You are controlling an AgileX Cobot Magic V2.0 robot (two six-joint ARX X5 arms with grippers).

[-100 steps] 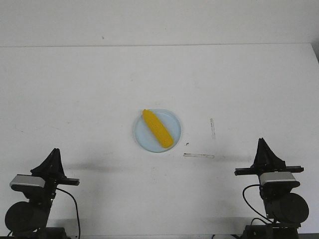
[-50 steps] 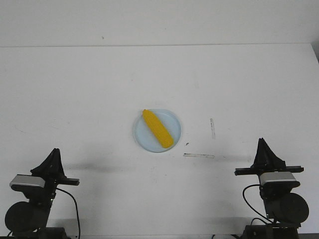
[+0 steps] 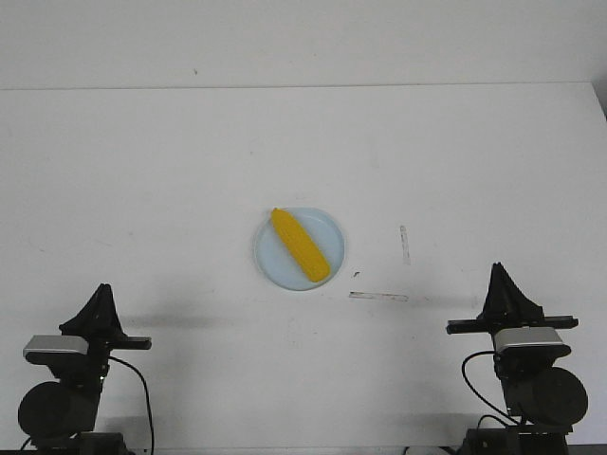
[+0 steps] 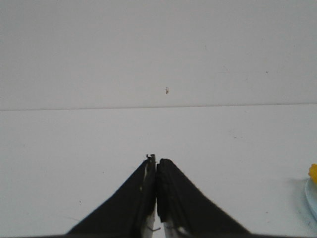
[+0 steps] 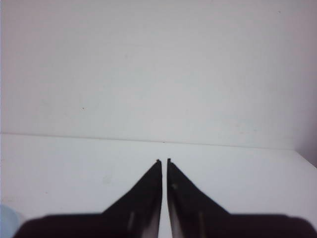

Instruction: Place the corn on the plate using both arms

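Both sets of jaws are pressed together with nothing between them: the left gripper [image 4: 156,163] shows its two black fingers touching along their length, and the right gripper [image 5: 164,161] leaves only a hairline gap at its tips. Each gripper sits low at the near edge of the white table [image 3: 190,171], the left gripper [image 3: 102,289] at one corner and the right gripper [image 3: 497,270] at the other, both pointing forward over the surface. Ahead of them and between the two, well apart from either, the corn [image 3: 300,245] lies on the plate [image 3: 327,232], set diagonally with its narrow end pointing away from the robot and toward the left arm's side. A sliver of yellow and pale blue at the edge of the left wrist view is probably the corn [image 4: 313,171] and the plate [image 4: 312,198]. Faint scuff marks [image 3: 379,296] streak the table nearer the plate than the right gripper.
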